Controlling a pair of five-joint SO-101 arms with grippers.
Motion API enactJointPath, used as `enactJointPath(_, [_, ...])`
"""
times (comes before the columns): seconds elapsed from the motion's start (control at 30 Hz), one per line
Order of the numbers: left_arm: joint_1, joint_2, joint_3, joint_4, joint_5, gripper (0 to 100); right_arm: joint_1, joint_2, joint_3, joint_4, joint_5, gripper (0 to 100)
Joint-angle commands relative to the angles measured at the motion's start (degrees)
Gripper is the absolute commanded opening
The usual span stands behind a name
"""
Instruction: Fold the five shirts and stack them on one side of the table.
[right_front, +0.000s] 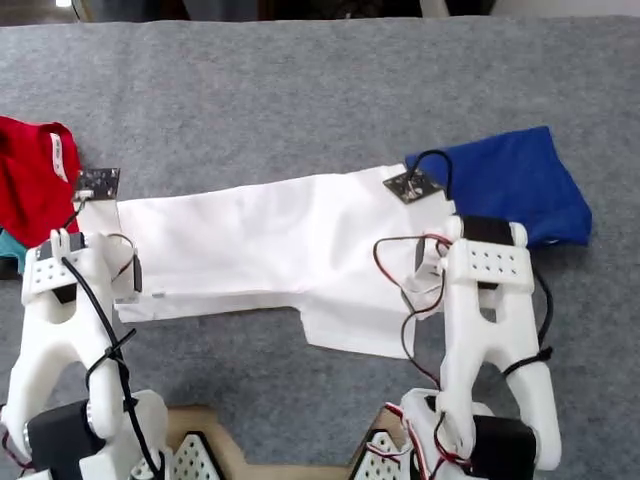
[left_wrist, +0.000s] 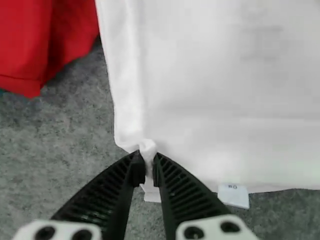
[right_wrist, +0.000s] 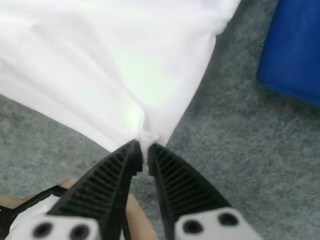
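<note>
1. The white shirt (right_front: 260, 240) is lying flat on the grey table (right_front: 300, 80). In the high view it is stretching across the middle of the frame, from left to right. It looks spread out like this so that it can be folded neatly.
2. The left gripper (left_wrist: 147, 161) is pinching the shirt at its left end, in the lower left of the high view. Its two black fingers are almost closed, and a small bunch of white cloth is squeezed between them.
3. The right gripper (right_wrist: 144, 150) is doing the same at the shirt's right end. Its fingers are nearly together too, and they are nipping a little fold of the white edge.
4. Each gripper is probably holding one end so the shirt can go down evenly and not sag to one side.
5. Only a tiny bit of the edge is sitting inside each gripper. The rest of the shirt is lying on the table, reaching away from the fingertips.
6. A red shirt (right_front: 30, 175) is lying at the left edge of the frame. A blue shirt (right_front: 510, 185) is lying at the right, just beside the white one. They seem to be keeping the middle free for folding.
</note>
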Motion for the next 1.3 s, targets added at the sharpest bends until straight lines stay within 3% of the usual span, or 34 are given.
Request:
enactJointPath(0.0, [0.2,-1.3,1.0,-0.2,-0.2,3,1.1,-1.9,0.6,0.0,0.3,1.3])
enactJointPath(0.37, [-2.9,-1.2,1.5,-3.9,-0.7,3,0.9,-1.8,1.1,0.4,4.7,1.7])
enactJointPath(0.53, [-3.1,-1.2,1.7,-3.6,-0.6,16,0.8,-2.0,1.1,0.7,5.2,18.1])
enactJointPath(0.67, [-3.1,-1.2,1.4,-3.6,-0.4,17,1.1,-2.0,1.1,1.2,9.8,24.0])
enactJointPath(0.8, [-3.4,-1.8,1.5,-3.5,-0.4,17,0.8,-2.0,0.5,1.2,9.1,22.3])
enactJointPath(0.97, [-7.7,-1.8,0.0,-2.3,-0.4,17,0.8,-1.5,-4.1,1.2,4.3,1.1])
enactJointPath(1.27, [-11.7,-1.8,-4.1,5.4,-0.4,17,-11.3,-1.5,-7.7,1.1,-1.8,1.5])
